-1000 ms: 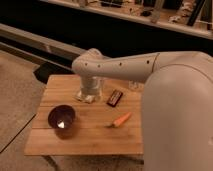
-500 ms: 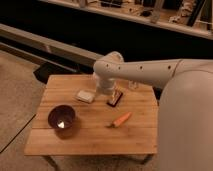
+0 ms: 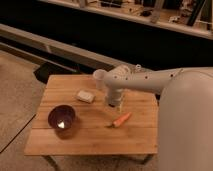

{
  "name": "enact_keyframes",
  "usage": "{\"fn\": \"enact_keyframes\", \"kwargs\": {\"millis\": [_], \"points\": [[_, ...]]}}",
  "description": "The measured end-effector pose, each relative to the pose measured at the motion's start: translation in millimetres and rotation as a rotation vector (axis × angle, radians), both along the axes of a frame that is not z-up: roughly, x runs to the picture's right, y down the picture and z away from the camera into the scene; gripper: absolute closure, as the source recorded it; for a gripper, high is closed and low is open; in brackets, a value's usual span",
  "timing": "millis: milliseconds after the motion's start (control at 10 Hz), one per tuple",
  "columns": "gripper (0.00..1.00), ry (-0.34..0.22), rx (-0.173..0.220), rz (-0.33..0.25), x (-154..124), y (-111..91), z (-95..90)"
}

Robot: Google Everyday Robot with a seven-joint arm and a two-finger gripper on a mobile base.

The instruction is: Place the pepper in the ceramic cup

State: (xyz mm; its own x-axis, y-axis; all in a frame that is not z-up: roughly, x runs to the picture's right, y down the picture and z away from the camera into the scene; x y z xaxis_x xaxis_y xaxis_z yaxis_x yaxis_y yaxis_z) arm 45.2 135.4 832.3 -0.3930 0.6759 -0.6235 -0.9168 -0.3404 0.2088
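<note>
The orange pepper [image 3: 121, 120] lies on the wooden table [image 3: 90, 137], right of centre, with its thin end pointing front left. The small white ceramic cup [image 3: 99, 77] stands near the table's back edge, tight against the left side of my arm's wrist. My gripper [image 3: 114, 103] points down at the table just behind and left of the pepper, between the cup and the pepper. It sits over the black bar, which is mostly hidden beneath it. The pepper lies free on the table.
A wide dark purple bowl [image 3: 61, 118] stands at the table's front left. A small pale block [image 3: 85, 96] lies left of the gripper. My white arm [image 3: 185, 105] reaches in from the right over the table's right edge. A dark ledge runs behind.
My arm has swung rightward across the table, uncovering the pale block. The gripper now stands over the black bar, nearer the pepper. The pepper and the bowl have not moved.
</note>
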Motion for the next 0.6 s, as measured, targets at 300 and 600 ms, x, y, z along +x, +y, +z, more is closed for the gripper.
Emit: {"fn": "enact_keyframes", "kwargs": {"millis": [300,600], "points": [[0.35,0.041,-0.047,0.048,21.8,22.4,22.6],[0.35,0.061,-0.068,0.084,36.3,32.7,31.3]]}}
